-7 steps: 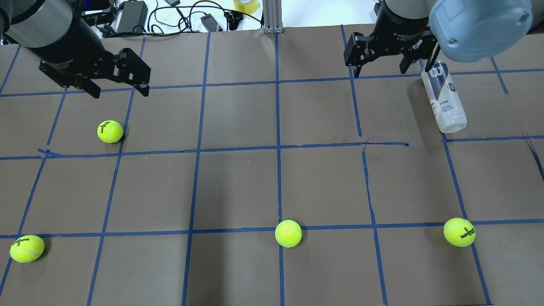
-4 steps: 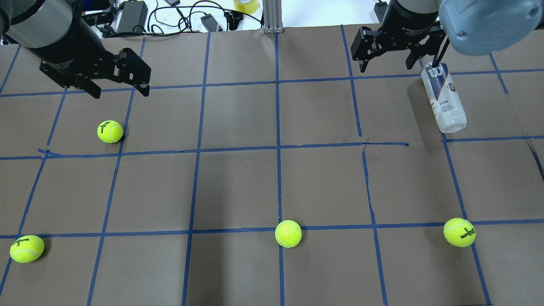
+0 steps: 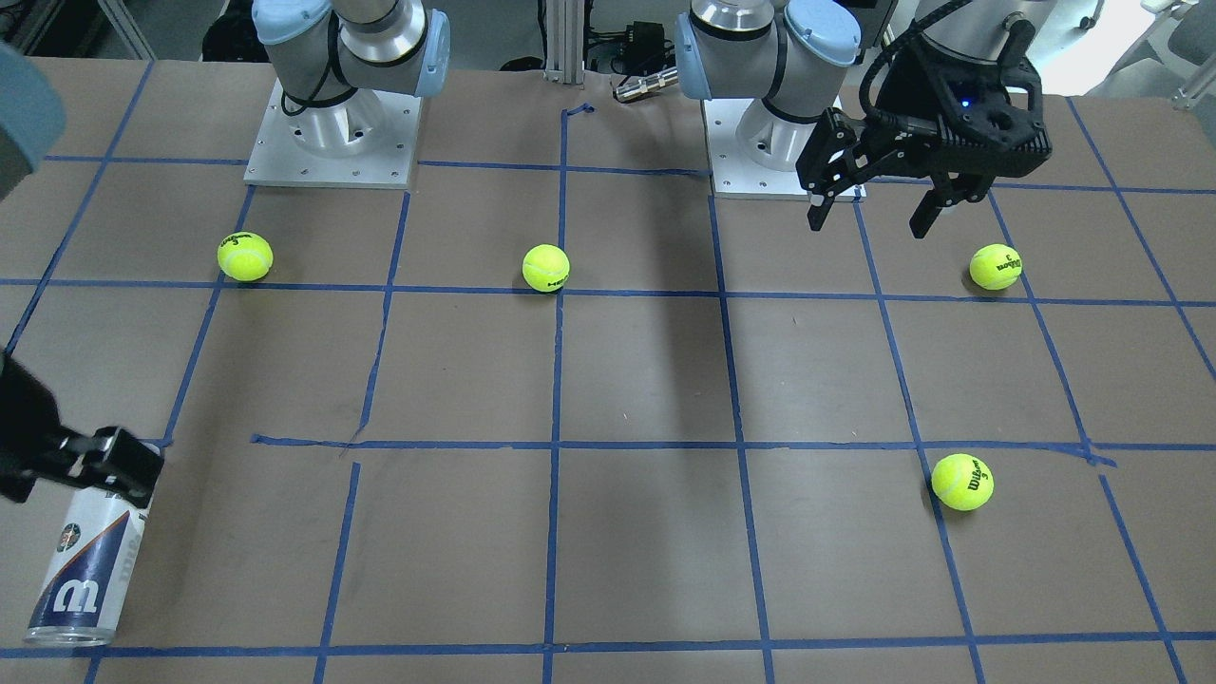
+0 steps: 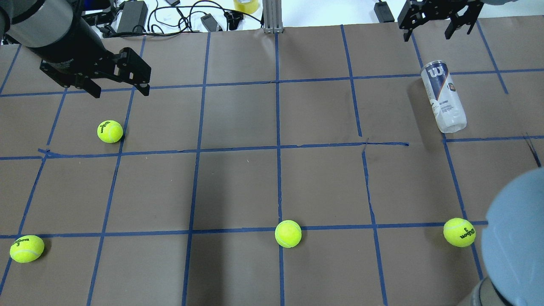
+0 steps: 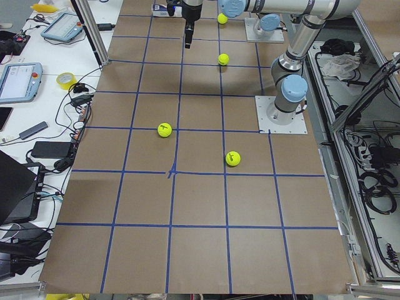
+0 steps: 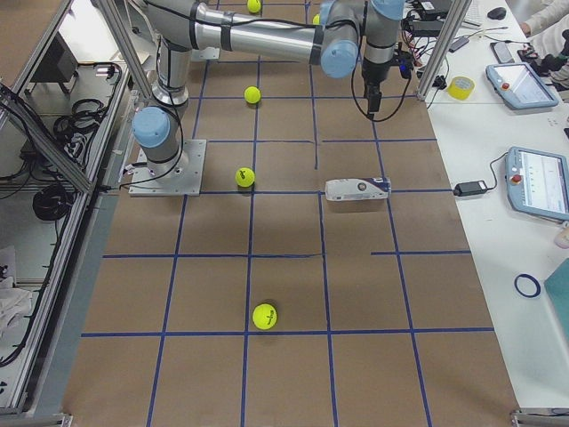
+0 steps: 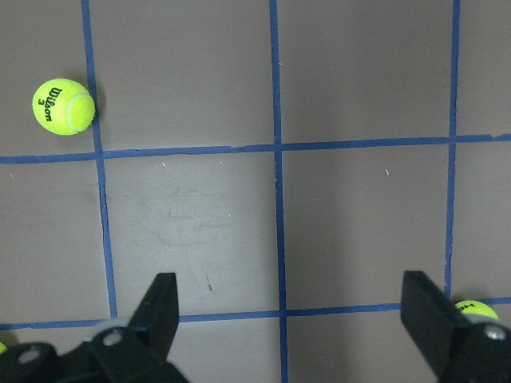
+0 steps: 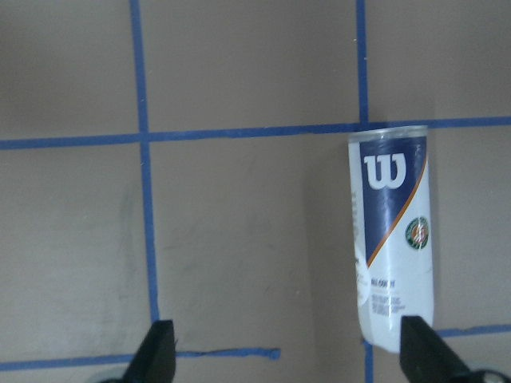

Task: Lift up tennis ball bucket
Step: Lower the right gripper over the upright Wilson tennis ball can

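The tennis ball bucket (image 4: 443,95), a clear tube with a white and navy "W" label, lies on its side at the far right of the table. It also shows in the front view (image 3: 85,565) and in the right wrist view (image 8: 394,247). My right gripper (image 4: 431,29) is open and empty. It hangs above the table just beyond the tube's far end, with the tube below its right finger (image 8: 427,351). My left gripper (image 4: 120,90) is open and empty above the far left, near a tennis ball (image 4: 110,131).
Three more tennis balls lie along the near row (image 4: 26,248), (image 4: 288,233), (image 4: 459,232). My right arm's blue elbow (image 4: 514,238) fills the near right corner. Cables, a power brick (image 4: 132,16), a tape roll (image 4: 245,5) and a metal post (image 4: 272,17) line the far edge.
My right gripper has moved right and toward the far table edge, still open. The tube, the balls and my left gripper have not moved.
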